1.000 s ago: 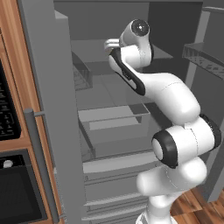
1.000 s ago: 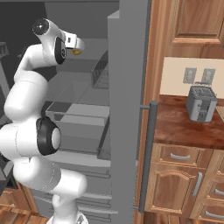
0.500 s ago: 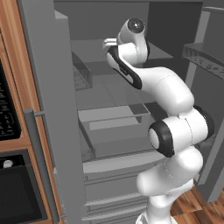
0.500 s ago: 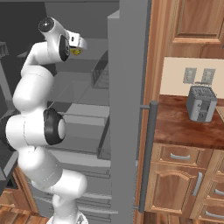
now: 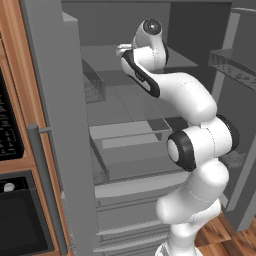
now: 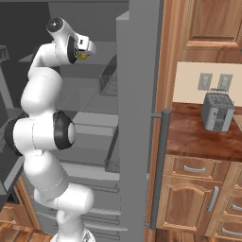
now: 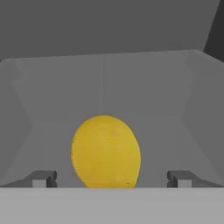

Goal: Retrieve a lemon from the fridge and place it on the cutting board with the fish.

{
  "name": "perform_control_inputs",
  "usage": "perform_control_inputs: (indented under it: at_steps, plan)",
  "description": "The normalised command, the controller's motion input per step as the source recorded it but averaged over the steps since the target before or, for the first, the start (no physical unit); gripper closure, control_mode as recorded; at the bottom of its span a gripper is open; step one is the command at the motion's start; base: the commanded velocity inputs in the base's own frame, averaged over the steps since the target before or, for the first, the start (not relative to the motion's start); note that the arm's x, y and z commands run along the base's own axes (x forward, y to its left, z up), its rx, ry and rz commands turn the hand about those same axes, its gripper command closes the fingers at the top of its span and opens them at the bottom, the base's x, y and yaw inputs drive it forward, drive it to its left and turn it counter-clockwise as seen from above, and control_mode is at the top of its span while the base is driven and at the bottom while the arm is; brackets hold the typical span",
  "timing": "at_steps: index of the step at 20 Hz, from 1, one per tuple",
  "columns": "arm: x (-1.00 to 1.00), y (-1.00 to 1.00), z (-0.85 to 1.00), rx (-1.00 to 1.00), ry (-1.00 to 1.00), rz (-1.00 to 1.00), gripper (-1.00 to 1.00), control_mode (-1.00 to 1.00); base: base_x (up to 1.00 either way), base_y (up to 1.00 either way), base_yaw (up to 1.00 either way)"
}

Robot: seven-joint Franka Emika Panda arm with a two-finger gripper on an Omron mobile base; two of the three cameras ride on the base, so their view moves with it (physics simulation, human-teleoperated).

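Your end effector [image 7: 109, 178] is spread wide, nothing between it and the lemon [image 7: 106, 151] dead ahead on the fridge [image 5: 55, 115] shelf, long axis upright in hand view.

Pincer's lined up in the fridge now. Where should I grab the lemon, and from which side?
Grip the lemon across its middle, coming straight on along the hand's present line. In the hand view it sits between the open pincer tips, which stand well clear of it on both sides. It is rounded, so the widest part probably gives the surest hold. It lies on a grey fridge shelf.
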Motion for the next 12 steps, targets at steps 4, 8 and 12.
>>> perform_control_inputs:
  at_steps: [4,8,12]
  plan:
    - [0.23,0.02,0.00,0.00,0.06,0.00,-1.00,-1.00,0.00,0.00,0.00]
    - [0.25,0.05,0.00,0.00,0.03,0.00,-1.00,-1.00,0.00,0.00,0.00]
    - [0.19,0.10,0.00,0.00,0.00,0.00,-1.00,-1.00,0.00,0.00,0.00]
